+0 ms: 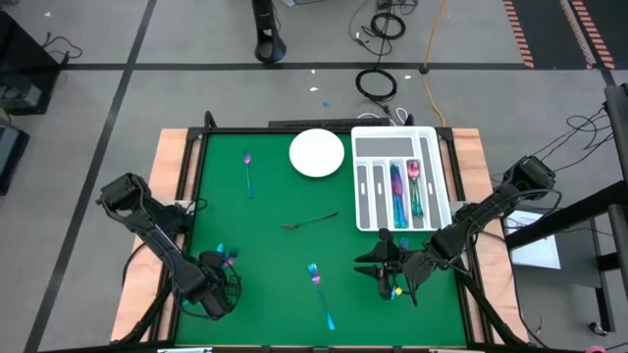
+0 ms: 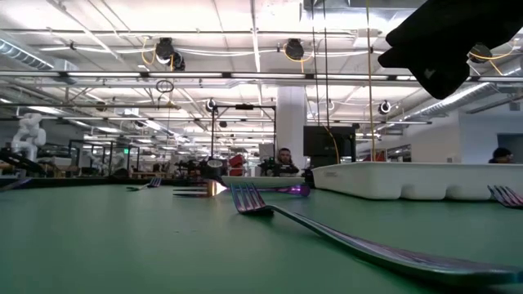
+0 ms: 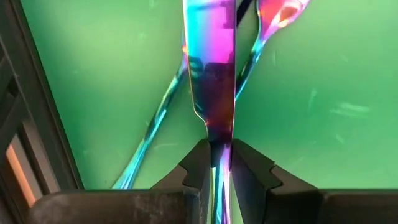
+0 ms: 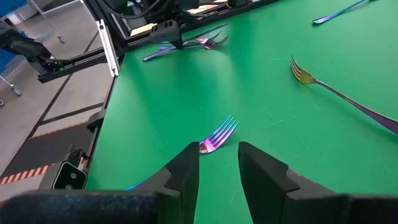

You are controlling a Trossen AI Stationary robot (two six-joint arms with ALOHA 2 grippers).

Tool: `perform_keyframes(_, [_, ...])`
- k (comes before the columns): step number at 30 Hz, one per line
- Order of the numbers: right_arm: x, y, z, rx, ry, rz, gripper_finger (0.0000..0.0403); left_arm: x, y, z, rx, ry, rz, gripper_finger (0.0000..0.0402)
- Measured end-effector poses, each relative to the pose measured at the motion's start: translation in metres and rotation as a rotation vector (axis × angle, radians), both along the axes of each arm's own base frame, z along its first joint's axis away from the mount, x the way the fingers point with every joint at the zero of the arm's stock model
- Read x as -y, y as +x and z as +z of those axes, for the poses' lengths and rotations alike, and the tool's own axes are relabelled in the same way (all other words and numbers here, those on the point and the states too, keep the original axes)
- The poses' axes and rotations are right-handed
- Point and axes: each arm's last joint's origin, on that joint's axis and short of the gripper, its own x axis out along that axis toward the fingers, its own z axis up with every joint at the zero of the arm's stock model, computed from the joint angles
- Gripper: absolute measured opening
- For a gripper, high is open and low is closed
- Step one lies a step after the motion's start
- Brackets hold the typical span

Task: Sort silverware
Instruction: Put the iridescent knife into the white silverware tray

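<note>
Worktop [image 1: 275, 196]: green mat with a wooden edge down each side, seen from above.
Left end effector [image 1: 218, 284]: at the near left corner of the worktop. Its fingers [image 3: 198, 163] are pinched tight on a shiny rainbow knife [image 3: 211, 68].
Under the knife: a spoon [image 3: 278, 14] and one more thin handle lie on the green. What that handle belongs to is hard to make out.
Far-left fork [image 1: 248, 169]: lies alone near the far left of the mat.
Plate [image 1: 316, 153]: white and round, at the far side, just beside the tray.
Middle fork [image 1: 321, 289]: lies flat near the front edge.
Dark piece [image 1: 309, 221]: a thin piece in the middle, too small to name.
Tray [image 1: 397, 142]: white with slots. A few shiny pieces [image 1: 405, 191] lie in its slots.
Right end effector [image 4: 217, 163]: well above the near right part, fingers partly apart, holding nothing. A fork [image 4: 217, 135] lies just past them.
Room: grey floor with cables; from the low view, a big hall with ceiling lights and people far off.
</note>
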Motion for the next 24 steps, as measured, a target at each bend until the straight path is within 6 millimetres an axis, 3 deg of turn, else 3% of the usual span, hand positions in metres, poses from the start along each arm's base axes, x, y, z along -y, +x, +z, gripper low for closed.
perform_keyframes(12, [0.0, 0.0, 0.0, 0.0, 0.0, -0.001, 0.01, -0.009, 0.002, 0.023, 0.134, -0.014, 0.001, 0.0058])
perform_keyframes(24, [0.004, 0.007, 0.008, 0.081, -0.046, 0.013, 0.01, -0.039, 0.032, 0.074, 0.801, 0.246, -0.142, 0.0058])
